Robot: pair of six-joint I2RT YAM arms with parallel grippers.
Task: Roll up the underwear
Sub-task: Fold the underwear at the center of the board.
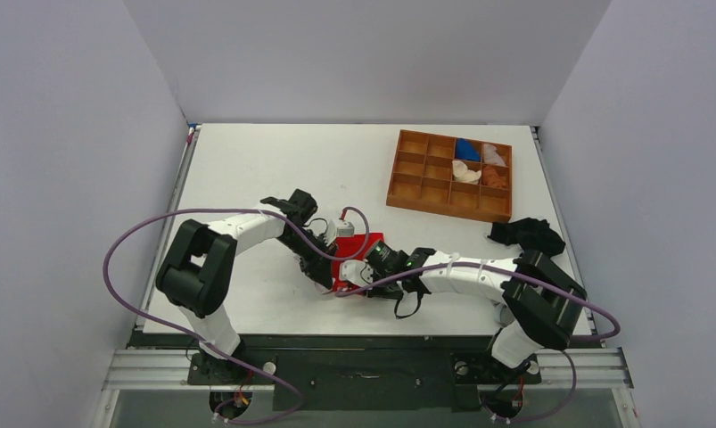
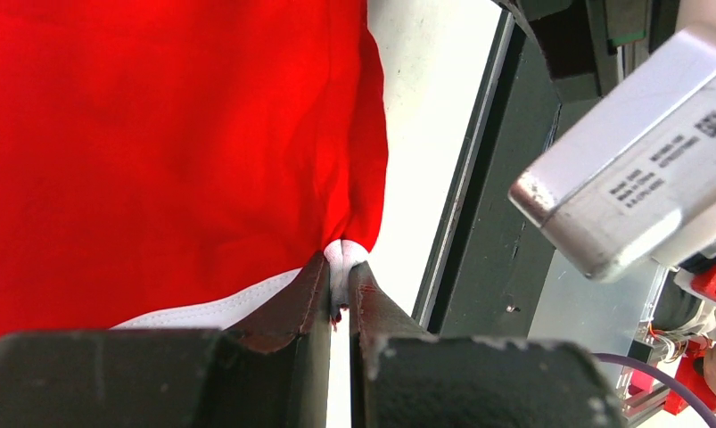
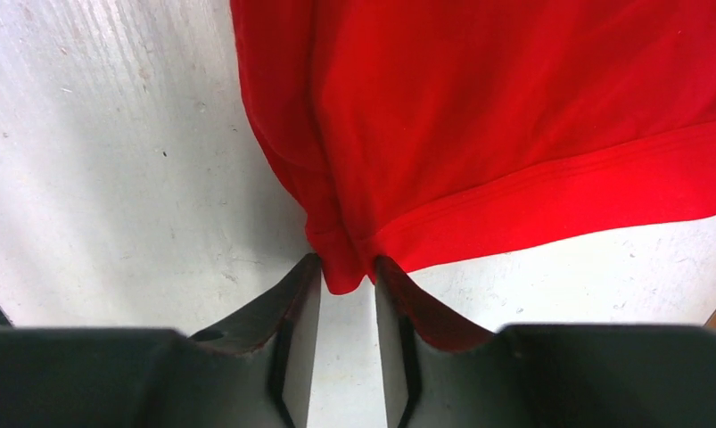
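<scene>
The underwear (image 1: 352,260) lies toward the tabletop's (image 1: 265,169) 6 o'clock edge, between the two arms. It looks light, soft and limp, so it would likely sag and slide rather than keep a fold. The left end effector (image 2: 339,272) is clamped on its white trim at the 9 o'clock side. The right end effector (image 3: 345,267) stands narrow around a red hem corner at 3 o'clock, and whether it pinches cannot be told. The thicker hemmed corners seem the surest holds.
</scene>
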